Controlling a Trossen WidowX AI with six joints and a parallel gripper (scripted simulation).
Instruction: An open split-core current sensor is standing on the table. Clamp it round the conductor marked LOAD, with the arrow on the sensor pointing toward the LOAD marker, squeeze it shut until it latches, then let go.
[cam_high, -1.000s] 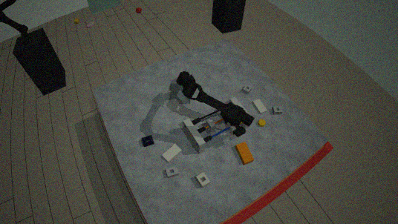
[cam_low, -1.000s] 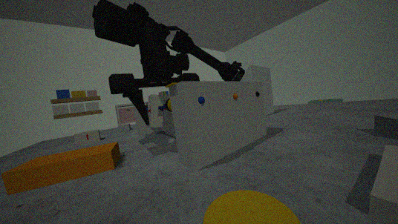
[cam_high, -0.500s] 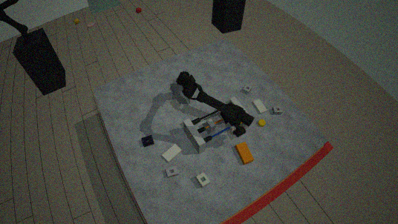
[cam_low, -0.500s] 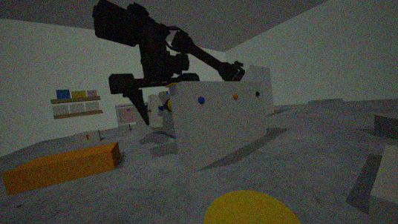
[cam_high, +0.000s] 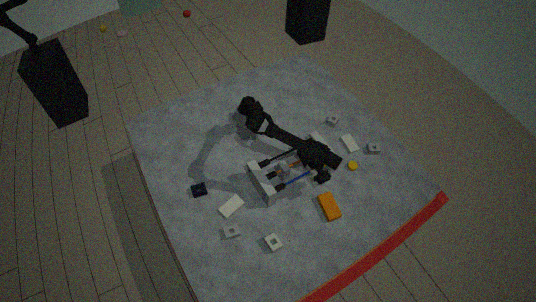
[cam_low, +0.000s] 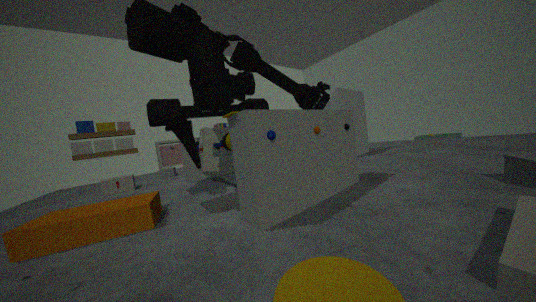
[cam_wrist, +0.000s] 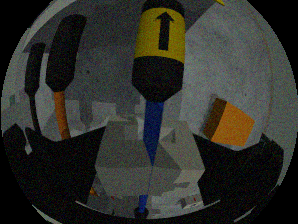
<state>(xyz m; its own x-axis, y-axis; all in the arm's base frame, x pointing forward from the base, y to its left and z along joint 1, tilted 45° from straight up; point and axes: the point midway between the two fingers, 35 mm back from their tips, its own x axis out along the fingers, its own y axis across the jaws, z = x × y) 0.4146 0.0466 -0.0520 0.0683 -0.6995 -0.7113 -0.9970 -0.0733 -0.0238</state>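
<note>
The blue conductor (cam_high: 299, 178) (cam_wrist: 153, 117) runs from a black sleeve and carries a yellow band with a black arrow (cam_wrist: 163, 30); no lettering is readable. The grey sensor (cam_wrist: 117, 150) is around the blue conductor, its two halves appearing to meet below it in the wrist view. It shows pale beside the end panel in the exterior view (cam_low: 210, 155). My gripper (cam_wrist: 148, 134) is shut on the sensor, one finger on each side. The arm hides the sensor in the top view. The sensor's own arrow and latch cannot be made out.
An orange conductor (cam_wrist: 60, 112) and a black conductor (cam_wrist: 34, 112) run alongside. Pale end panels (cam_high: 267, 191) (cam_low: 300, 170) hold the conductors. An orange block (cam_high: 329, 206) (cam_low: 90, 222) (cam_wrist: 235, 125) and a yellow disc (cam_high: 353, 165) (cam_low: 337, 282) lie nearby, with several small pale pieces around.
</note>
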